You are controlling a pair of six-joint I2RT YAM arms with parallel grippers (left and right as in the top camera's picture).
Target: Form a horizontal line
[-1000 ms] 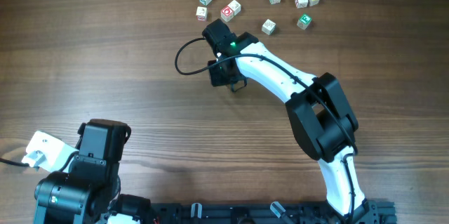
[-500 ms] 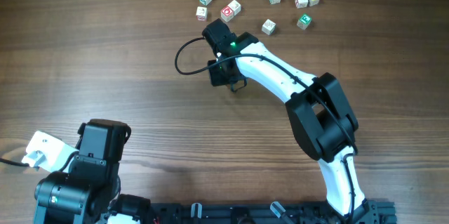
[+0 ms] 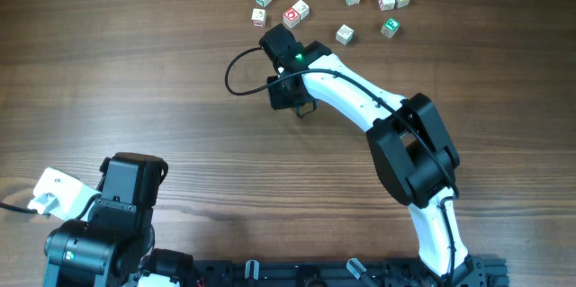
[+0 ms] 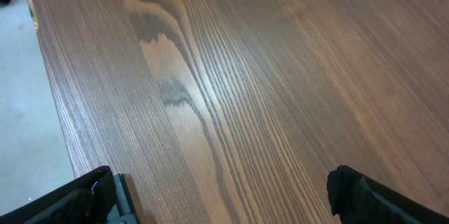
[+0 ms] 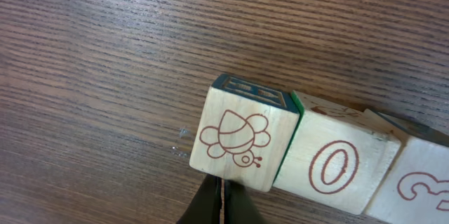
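In the right wrist view, three pale wooden cubes sit side by side in a row: a bee cube (image 5: 242, 141), an O cube (image 5: 335, 169) and a third cube (image 5: 415, 182) cut off by the frame's right edge. My right gripper (image 5: 221, 197) is shut and empty, its tips against the near side of the bee cube. In the overhead view the right gripper (image 3: 293, 96) covers that row. My left gripper (image 4: 224, 199) is open and empty, high over bare wood.
Several loose cubes lie scattered at the far edge, among them a red-faced one (image 3: 291, 15), a green-faced one (image 3: 390, 27) and a pale one (image 3: 345, 33). A black cable (image 3: 236, 78) loops left of the right wrist. The left arm (image 3: 126, 192) sits at the front left.
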